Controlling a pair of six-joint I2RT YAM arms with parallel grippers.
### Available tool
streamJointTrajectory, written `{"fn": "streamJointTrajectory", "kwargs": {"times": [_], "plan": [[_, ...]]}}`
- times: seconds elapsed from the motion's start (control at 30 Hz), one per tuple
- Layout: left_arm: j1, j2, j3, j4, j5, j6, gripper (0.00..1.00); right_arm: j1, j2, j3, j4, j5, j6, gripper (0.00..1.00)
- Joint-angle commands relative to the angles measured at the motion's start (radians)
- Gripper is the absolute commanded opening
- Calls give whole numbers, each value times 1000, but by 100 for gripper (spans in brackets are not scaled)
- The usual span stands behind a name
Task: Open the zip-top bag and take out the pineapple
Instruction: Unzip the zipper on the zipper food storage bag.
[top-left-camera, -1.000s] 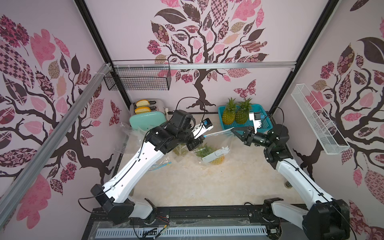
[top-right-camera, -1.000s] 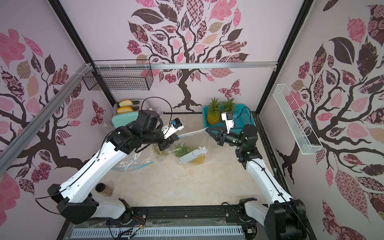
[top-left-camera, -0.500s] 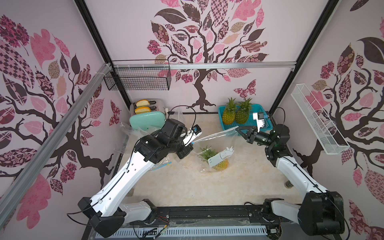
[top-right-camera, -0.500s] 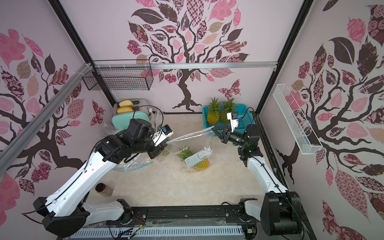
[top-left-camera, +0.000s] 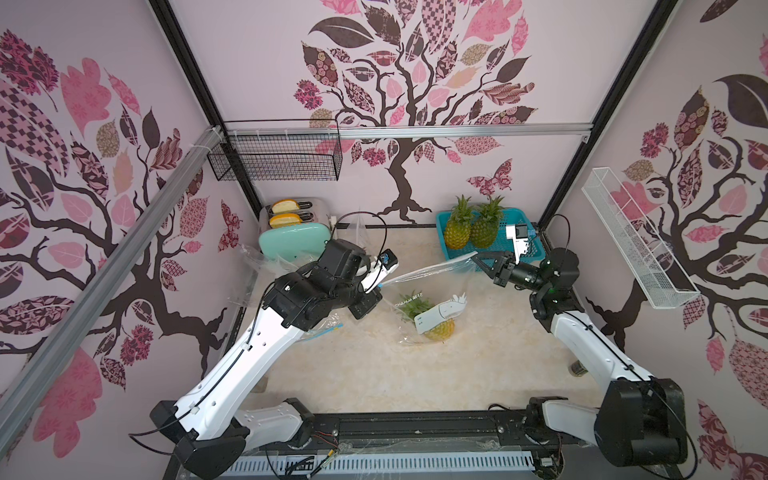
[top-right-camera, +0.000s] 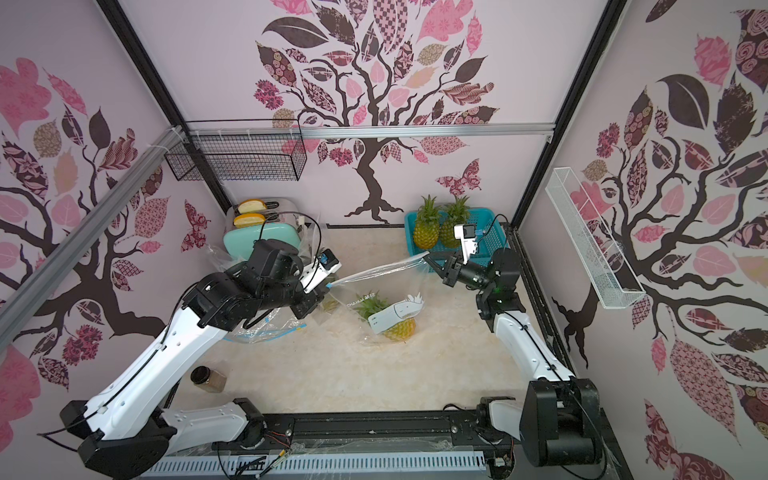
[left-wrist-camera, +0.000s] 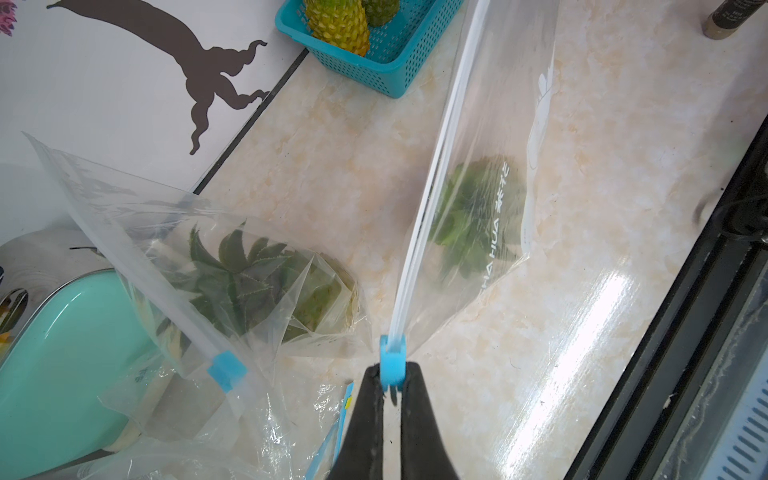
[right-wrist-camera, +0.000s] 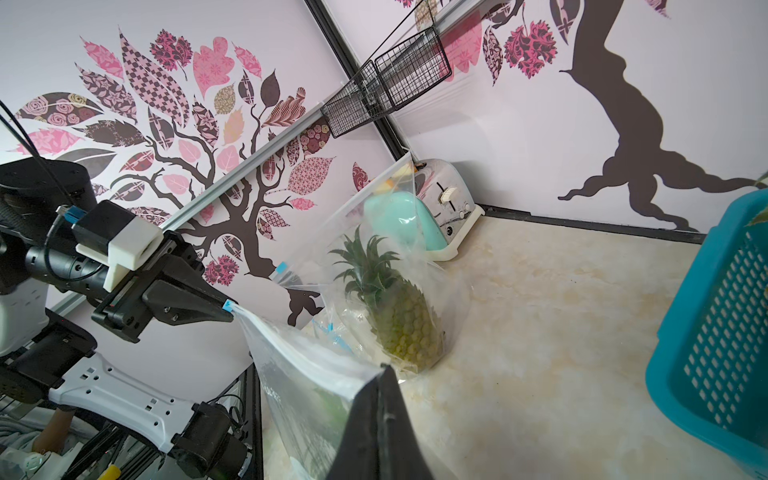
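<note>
As I watched remotely, left gripper (left-wrist-camera: 391, 376) pinched the blue slider (left-wrist-camera: 392, 353) of the bag (top-left-camera: 432, 272) | right gripper (top-left-camera: 476, 259) clamped its far-right top corner | pineapple (top-left-camera: 441, 330) sat inside.

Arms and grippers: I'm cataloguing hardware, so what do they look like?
The left arm and right arm have white link shells with black joints and bases. The left gripper and right gripper have tapered black fingers, white camera mounts and thin looping black cables.
</note>
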Motion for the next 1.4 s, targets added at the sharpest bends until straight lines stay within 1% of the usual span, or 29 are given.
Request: {"fn": "streamJointTrajectory", "kwargs": {"times": [0.0, 0.07, 0.2, 0.33, 0.53, 0.6, 0.73, 0.93, 0.97, 1.0, 1.13, 1.2, 1.3, 1.37], "plan": [[22, -53, -26, 7, -3, -33, 0, -59, -34, 15, 7, 89, -13, 0], [22, -58, -52, 80, 60, -55, 0, -63, -60, 24, -44, 103, -41, 0], [22, -46, -95, 207, 195, -98, 0, -76, -107, 60, -225, 149, -143, 0], [22, -17, -122, 291, 288, -127, 0, -76, -123, 73, -358, 227, -227, 0], [22, 24, -160, 447, 374, -188, 0, -79, -87, 59, -408, 342, -240, 0], [22, 41, -169, 500, 419, -211, 0, -78, -87, 60, -424, 372, -248, 0], [14, 89, -171, 575, 489, -246, 0, -80, -97, 67, -452, 402, -256, 0], [-17, 131, -171, 613, 507, -257, 0, -80, -141, 100, -528, 482, -272, 0], [-20, 136, -170, 613, 507, -257, 0, -80, -151, 105, -536, 490, -270, 1], [-25, 143, -169, 612, 506, -257, 0, -80, -162, 112, -545, 491, -271, 5], [-29, 147, -173, 620, 498, -255, 0, -80, -183, 140, -586, 452, -249, 31], [-29, 146, -174, 618, 486, -254, 0, -80, -186, 157, -614, 435, -229, 41], [-29, 143, -167, 601, 468, -246, 0, -80, -195, 183, -657, 411, -196, 49], [-29, 142, -160, 583, 461, -239, 5, -80, -203, 203, -693, 411, -164, 51]]}}
